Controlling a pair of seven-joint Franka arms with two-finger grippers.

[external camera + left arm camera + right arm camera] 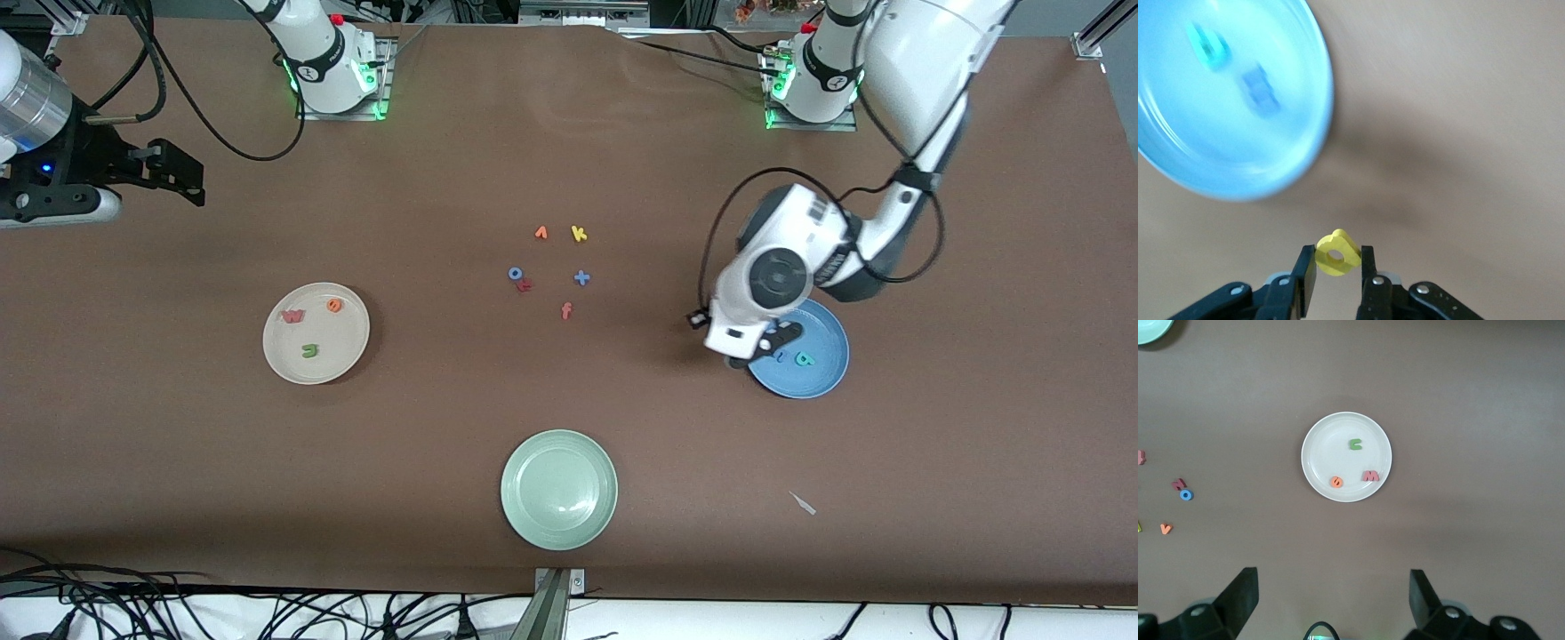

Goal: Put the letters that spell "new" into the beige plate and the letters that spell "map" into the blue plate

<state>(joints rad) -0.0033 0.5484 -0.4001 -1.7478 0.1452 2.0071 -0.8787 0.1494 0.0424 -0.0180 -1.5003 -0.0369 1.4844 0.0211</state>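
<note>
At the right arm's end of the table I see the right gripper point(182, 178) parked high with its jaws spread wide and nothing between them; this arm waits. Below it, at about nine o'clock from the table's middle, sits the beige plate point(356, 342), and it already carries the red-pink w point(293, 316), the orange e point(334, 305) and the green n point(309, 350). I judge "new" finished.

In the middle lie the leftovers: an orange v-shaped letter point(540, 233), a yellow k point(579, 234), a blue o point(515, 274), a blue plus point(581, 278) and an orange-red f point(565, 310). At six o'clock stands the pale green plate point(558, 490), bare.

At three o'clock the blue plate point(822, 378) holds the teal p point(804, 360) and the blue m point(781, 356). The left gripper point(1335, 270) is clamped on the yellow a point(1337, 253), over the table just beside the plate's rim. Dropping it in is, I reckon, all that remains.
</note>
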